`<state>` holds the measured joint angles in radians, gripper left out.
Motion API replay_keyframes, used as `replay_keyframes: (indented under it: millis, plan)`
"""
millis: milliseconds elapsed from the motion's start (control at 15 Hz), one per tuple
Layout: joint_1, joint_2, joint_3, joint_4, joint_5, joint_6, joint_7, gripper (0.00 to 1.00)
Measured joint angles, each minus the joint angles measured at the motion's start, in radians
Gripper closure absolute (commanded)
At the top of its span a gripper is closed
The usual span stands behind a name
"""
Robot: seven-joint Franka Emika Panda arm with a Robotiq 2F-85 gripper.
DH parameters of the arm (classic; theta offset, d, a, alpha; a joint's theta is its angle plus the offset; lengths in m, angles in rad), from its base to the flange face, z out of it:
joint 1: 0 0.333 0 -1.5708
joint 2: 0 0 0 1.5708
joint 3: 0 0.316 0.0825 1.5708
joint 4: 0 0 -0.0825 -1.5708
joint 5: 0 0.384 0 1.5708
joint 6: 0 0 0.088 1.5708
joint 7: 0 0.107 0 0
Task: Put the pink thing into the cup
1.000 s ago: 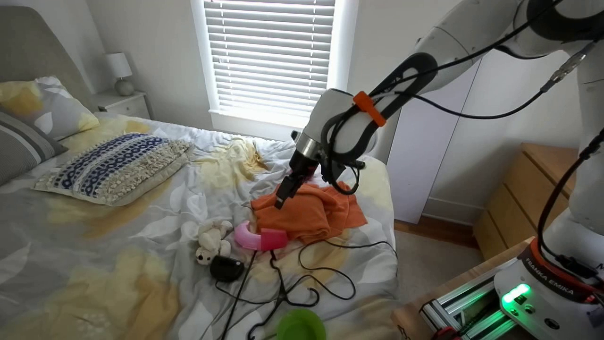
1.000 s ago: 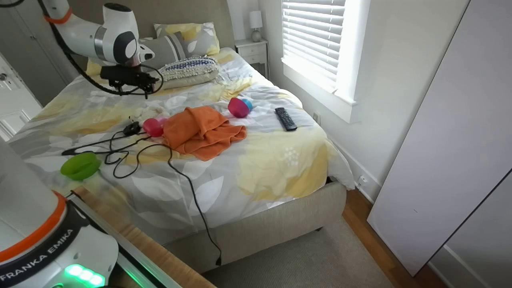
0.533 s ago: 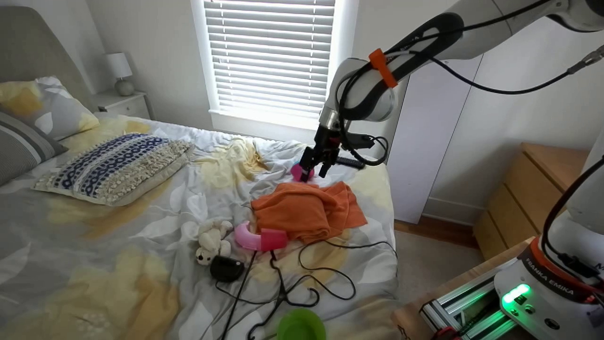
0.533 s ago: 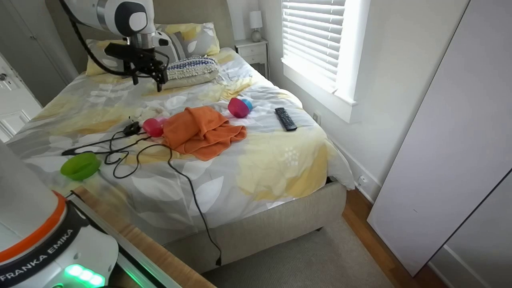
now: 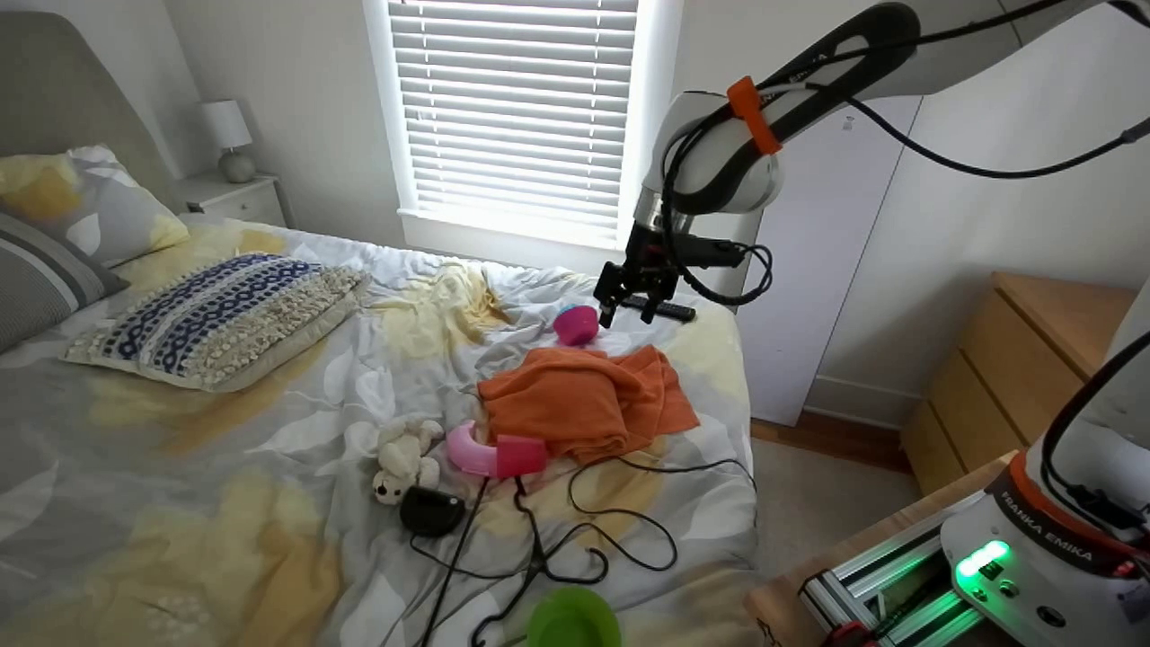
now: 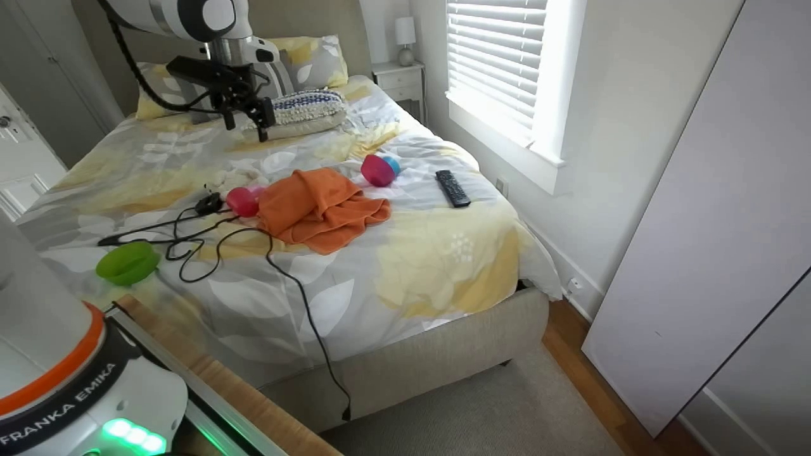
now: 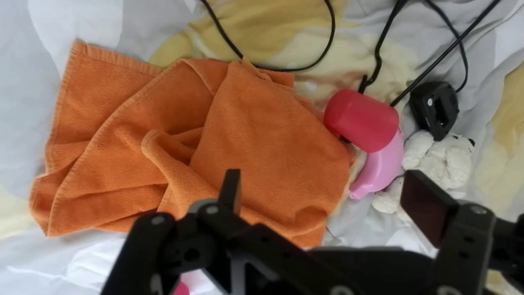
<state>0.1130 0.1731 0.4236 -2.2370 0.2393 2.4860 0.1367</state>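
Filling the left and middle of an exterior view, the bed (image 5: 269, 485) gives a soft footing, so whatever is pressed on it will likely sink or roll; left, right, near and far are as seen there. From the right the robot arm (image 5: 961, 63) reaches over it and bends downward. On the bed's right part lies the orange towel (image 5: 566, 395), crumpled, and the gripper (image 7: 325, 200) hangs above the bed, touching nothing. A white plush toy (image 7: 438, 159) lies to the left of the towel.

By the towel's near left edge the red cup (image 7: 362, 121) lies on its side, mouth seemingly to the left. The pink curved thing (image 7: 382, 164) is there too, just left of the cup, one end hidden at its rim and apparently inside; how deep I cannot tell. My judgement is that the placing is nearly or wholly done. To do the rest well, leave it undisturbed, or, if it needs seating, come down over the free curve, close lightly across its width, and ease it rightward along the cup, clear of the toy. Last, the fingers (image 7: 425, 205): spread well apart, with nothing held between them
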Motion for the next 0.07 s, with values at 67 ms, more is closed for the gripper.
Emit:
replay_keyframes:
  millis: [67]
  plan:
    - [0.002,0.000,-0.001,0.000,0.000,0.000,0.001,0.00]
